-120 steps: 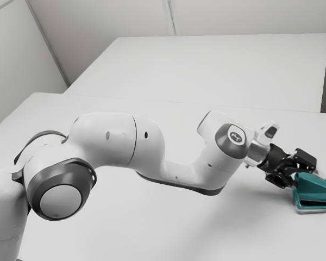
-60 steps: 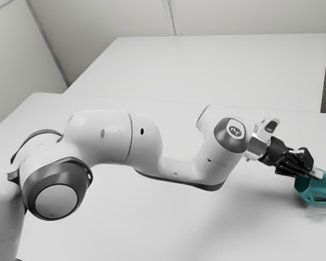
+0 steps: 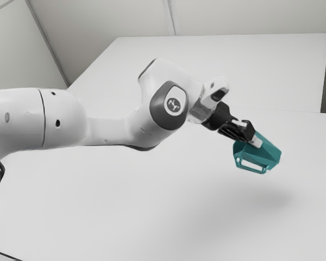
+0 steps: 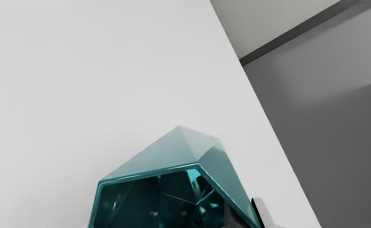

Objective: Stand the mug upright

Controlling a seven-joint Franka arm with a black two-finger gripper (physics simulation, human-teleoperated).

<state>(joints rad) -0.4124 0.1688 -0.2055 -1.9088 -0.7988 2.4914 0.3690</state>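
The teal mug (image 3: 259,152) hangs above the table in the exterior view, tilted, with its handle on the lower side. My gripper (image 3: 254,139) is shut on the mug's wall near the rim. In the wrist view the open mouth of the mug (image 4: 172,172) faces the camera. There my gripper (image 4: 247,215) has one finger inside the mouth and the other against the outside of the same wall. The mug's lower part lies beyond the picture's bottom edge.
Beneath the mug is the white table (image 3: 168,201), with a soft shadow on it. A second white table (image 3: 206,65) stands behind, near pale walls. The wrist view shows a table edge beside a dark grey area (image 4: 330,142).
The gripper closed on the mug's wall and lifted it off the table. Arm and mug have moved up and toward the exterior view's left, and the mug has tilted with the hand.
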